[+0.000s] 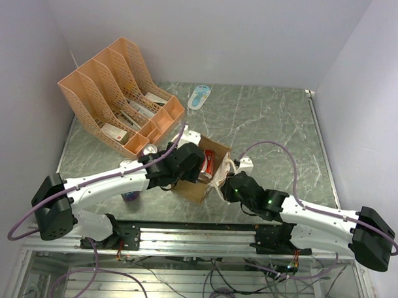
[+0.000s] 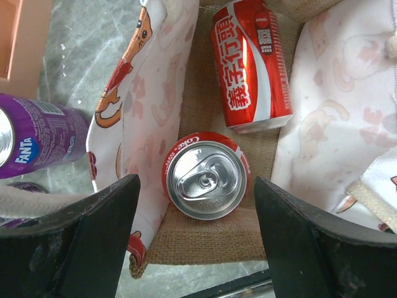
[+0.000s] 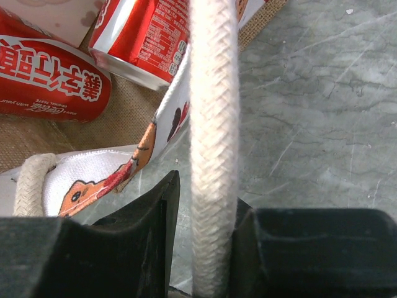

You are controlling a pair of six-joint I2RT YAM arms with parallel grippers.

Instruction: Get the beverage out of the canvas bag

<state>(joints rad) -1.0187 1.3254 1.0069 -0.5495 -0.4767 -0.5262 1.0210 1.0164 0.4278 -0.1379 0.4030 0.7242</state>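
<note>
Two red cans (image 2: 250, 68) in canvas bag (image 2: 200, 105), left end effector (image 2: 195, 183) open and empty, right end effector (image 3: 208, 198) pinching cream handle (image 3: 214, 93).

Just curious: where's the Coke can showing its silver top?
The Coke can sits inside the canvas bag, centred in the left wrist view, beside a second red can.

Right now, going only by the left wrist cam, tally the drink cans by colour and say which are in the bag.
Red Coke cans, inside the canvas bag: 2
Purple Fanta can, outside the bag on the table: 1
Total: 3
A purple sliver at the left edge below the Fanta is too hidden to count.
</note>
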